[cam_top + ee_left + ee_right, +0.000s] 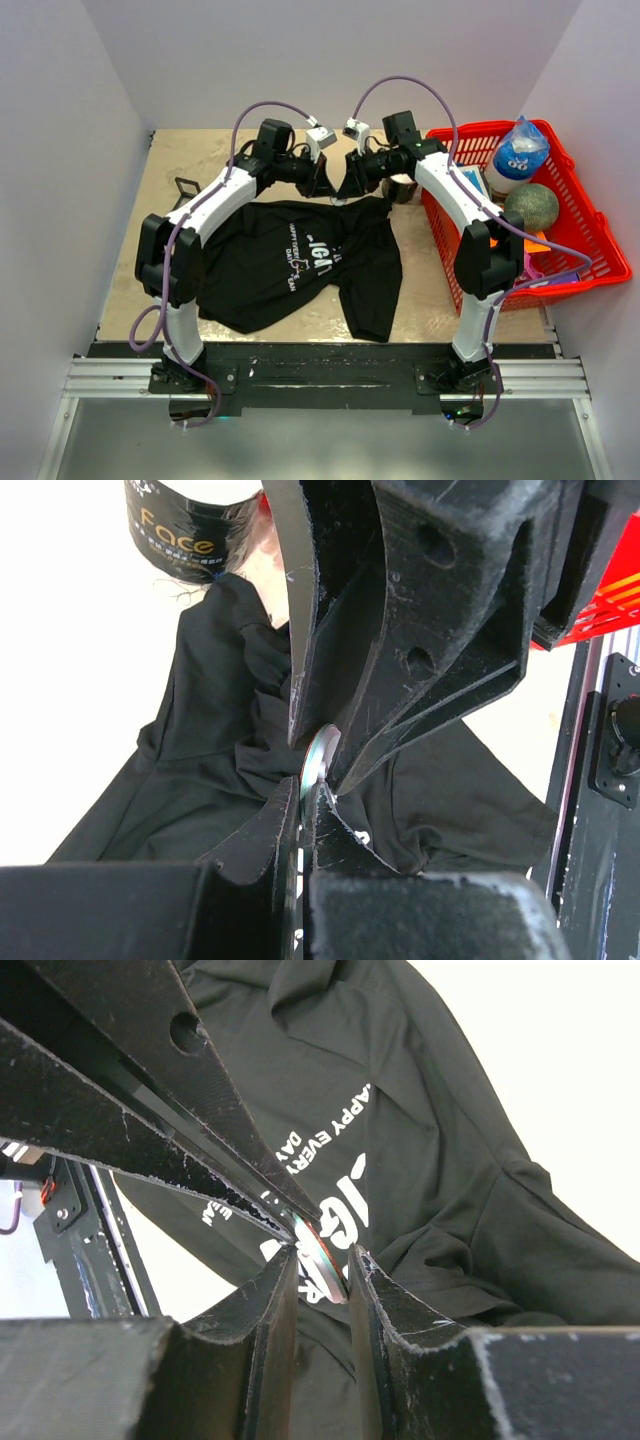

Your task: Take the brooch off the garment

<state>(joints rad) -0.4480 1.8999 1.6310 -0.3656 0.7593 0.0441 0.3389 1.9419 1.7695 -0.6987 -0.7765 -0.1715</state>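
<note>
Overhead view; wrist close-ups of garment (pixel 290 262)

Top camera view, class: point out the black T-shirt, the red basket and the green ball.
black T-shirt (pixel 262 268), top view, on the chest below the white lettering.
red basket (pixel 598 240), top view, on its right rim.
green ball (pixel 532 206), top view, on the middle of the ball, inside the basket.

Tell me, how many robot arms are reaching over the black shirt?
2. The left arm reaches in from the left and the right arm from the right; their grippers meet at the far edge of the black shirt. None seems hidden.
</note>
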